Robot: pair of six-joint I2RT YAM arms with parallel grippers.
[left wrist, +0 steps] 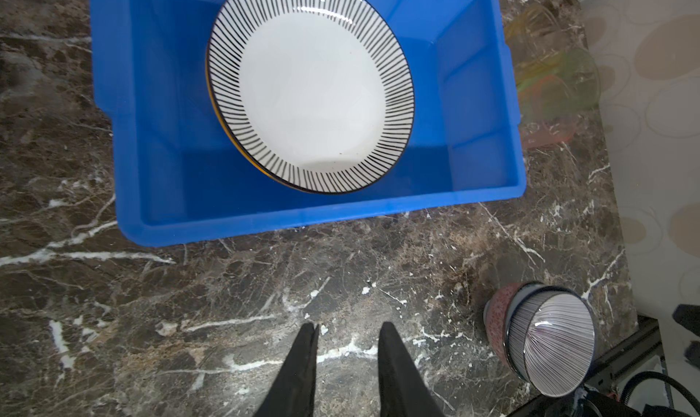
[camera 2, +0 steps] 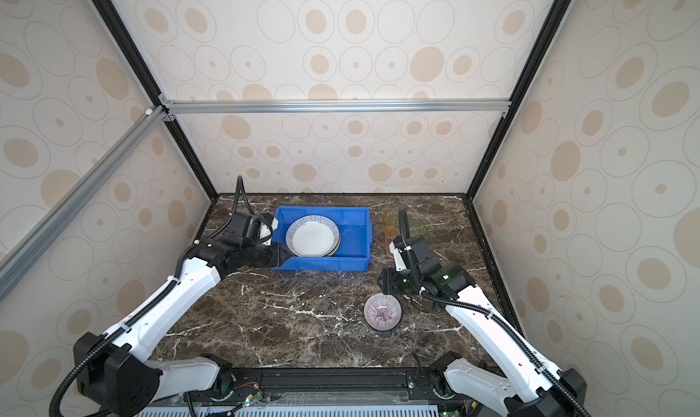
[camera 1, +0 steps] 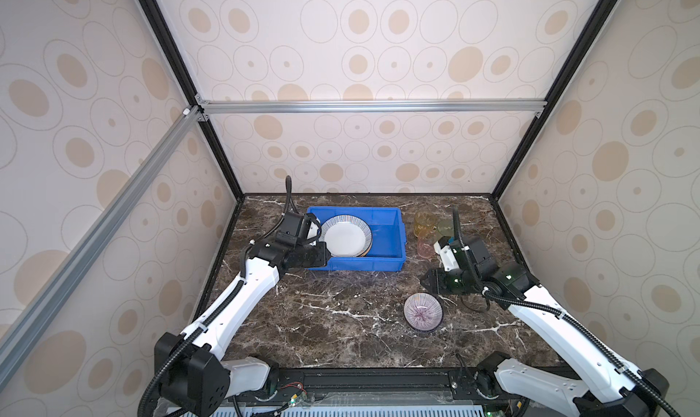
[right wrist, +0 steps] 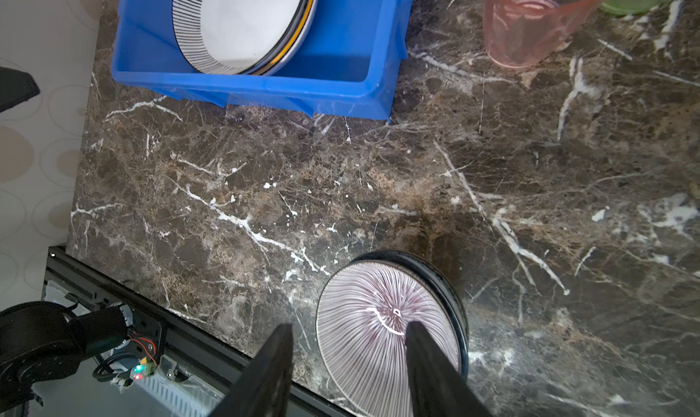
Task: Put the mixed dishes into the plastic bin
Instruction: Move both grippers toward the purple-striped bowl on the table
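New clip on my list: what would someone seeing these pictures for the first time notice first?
The bright blue plastic bin at the back of the dark marble table stands out, with a striped-rim plate stacked on other plates inside it. Next come the purple-rayed bowl, nested in another bowl front right, and a yellow tumbler, a green tumbler and a pink tumbler clustered right of the bin.

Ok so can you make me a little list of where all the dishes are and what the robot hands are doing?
In the bin: striped plate, on top of other plates
Outside it: purple bowl, nested in another bowl
Cups: yellow tumbler, green tumbler, pink tumbler, standing right of the blue bin
Left gripper: open, empty, beside the bin
Right gripper: open, empty, above the purple bowl
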